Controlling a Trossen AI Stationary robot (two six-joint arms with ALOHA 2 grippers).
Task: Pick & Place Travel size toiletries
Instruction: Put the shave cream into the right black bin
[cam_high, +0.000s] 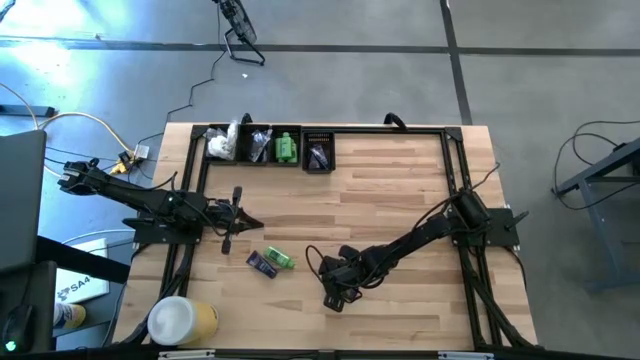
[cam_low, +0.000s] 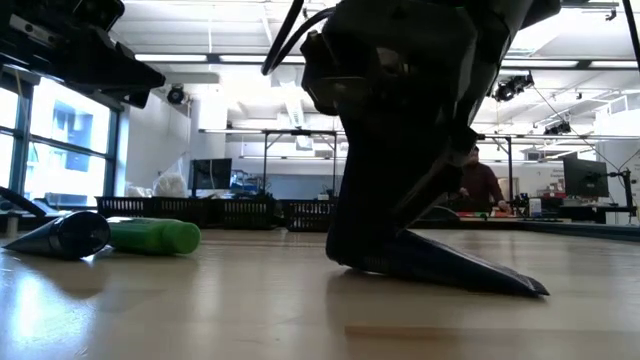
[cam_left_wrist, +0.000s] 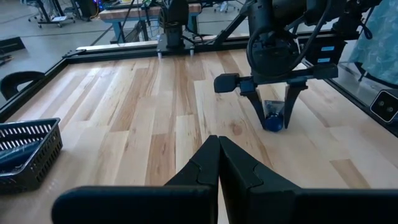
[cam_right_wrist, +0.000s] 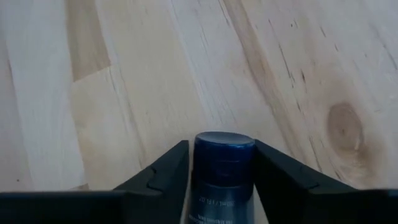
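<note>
Toiletries are mid-sort. The item at hand is a small dark-blue capped tube (cam_right_wrist: 222, 168) lying on the wooden table (cam_high: 400, 190) near its front edge, right of centre. The right gripper (cam_right_wrist: 219, 171) stands over it, one finger (cam_right_wrist: 163, 171) on each side of the cap. In the right wrist view the fingers only straddle the tube, and the gripper is opening, so we judge the grip not made; the tube is not yet lifted.

Next move, as we judge it: close the fingers, raise the tube clear, and carry it to the row of black baskets (cam_high: 268, 145) along the far edge, where a green bottle (cam_high: 287, 149) and a white packet (cam_high: 222, 145) already lie.

A second green bottle (cam_high: 279, 259) and a dark purple tube (cam_high: 262, 263) remain on the table, side by side near the left gripper (cam_left_wrist: 219, 163), which hangs closed and empty.

The low view is largely blocked by the right arm. The tube's label cannot be read. A white-and-yellow cylinder (cam_high: 182, 321) lies at the front left corner.
</note>
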